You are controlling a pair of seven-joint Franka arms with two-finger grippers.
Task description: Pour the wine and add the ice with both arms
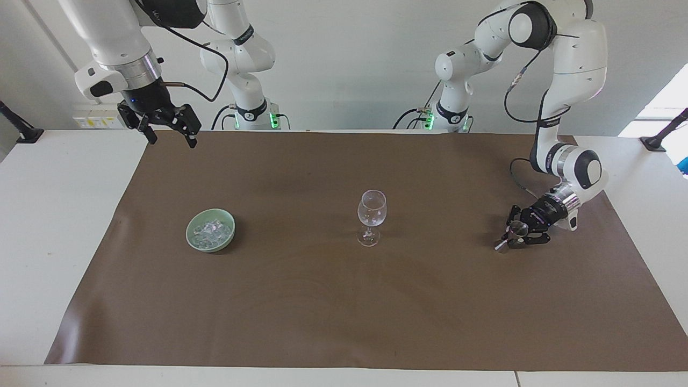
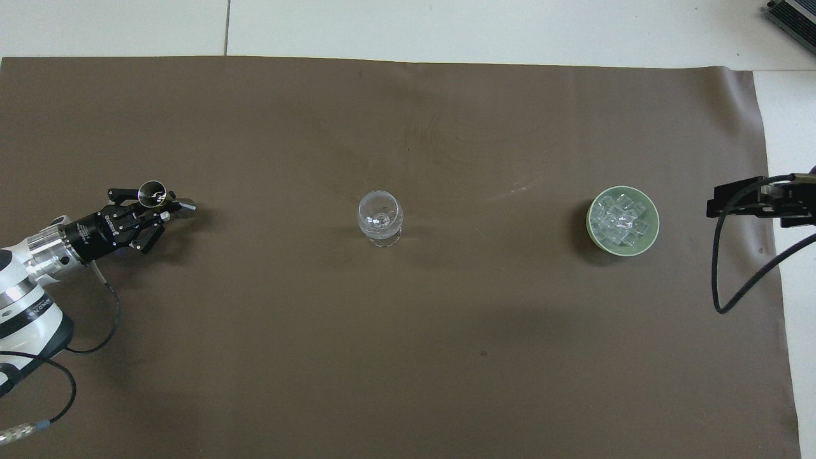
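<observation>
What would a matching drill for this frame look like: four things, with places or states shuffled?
Things:
1. left gripper
2. right gripper
3. ice
4. wine glass

States:
A. heaped in the green bowl
B. open, raised at its own arm's end of the table
C. standing upright mid-mat, between the bowl and the jigger
D. shut on the small metal jigger

Pairs: 1-D, 2-B, 3-A, 4-C
</observation>
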